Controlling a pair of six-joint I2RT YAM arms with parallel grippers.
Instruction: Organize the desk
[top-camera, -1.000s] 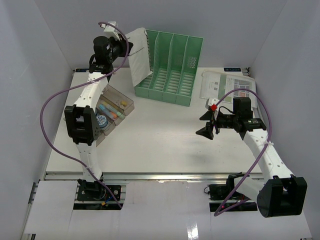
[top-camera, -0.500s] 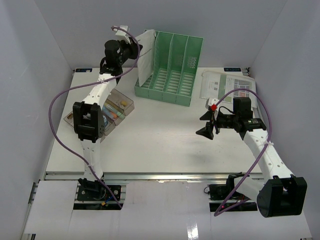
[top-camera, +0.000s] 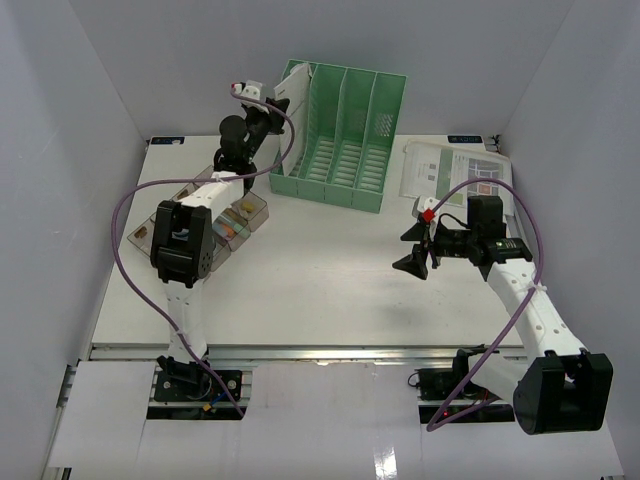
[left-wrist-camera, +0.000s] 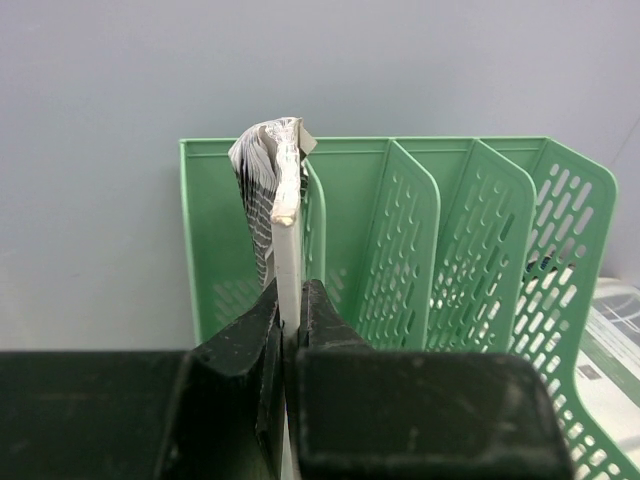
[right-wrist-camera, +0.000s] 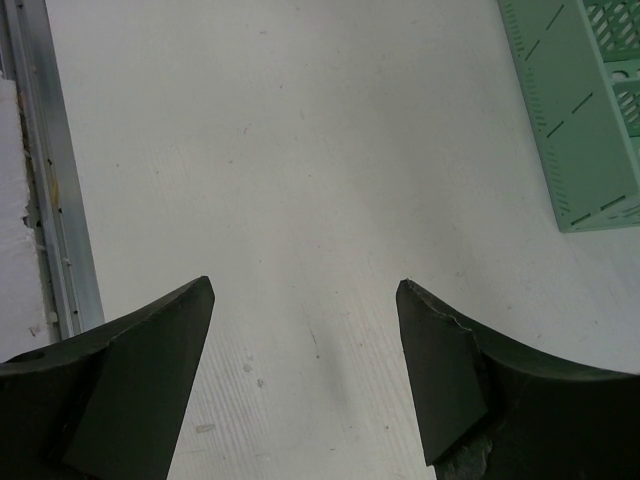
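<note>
Holdings on white surface (top-camera: 320, 290), a large flat rectangle filling the middle of the overhead view, with a metal rail (top-camera: 330, 352) along its near edge, just ahead of both arm bases.

1. Green file rack (top-camera: 345, 140): four upright slots, perforated dividers, standing at the far centre of the surface.
2. White booklet (left-wrist-camera: 285, 200): thin, held on edge and upright at the rack's left end, its top corner curled and showing print. Whether its lower edge sits inside the leftmost slot cannot be told.
3. Clear compartment box (top-camera: 245, 212): on the left side of the surface, near the rack's left corner, with small coloured items inside; partly covered by the left arm.
4. Printed sheets (top-camera: 458, 170): lying flat at the far right corner, just right of the rack.
5. Left end effector (top-camera: 272, 100): raised at the rack's left end, jaws nearly closed and pinching the booklet's near edge between them.
6. Right end effector (top-camera: 415, 243): right of centre, above bare surface, well apart from the rack; jaws spread wide and holding nothing. Its wrist view shows the rack's corner at the upper right.
</note>
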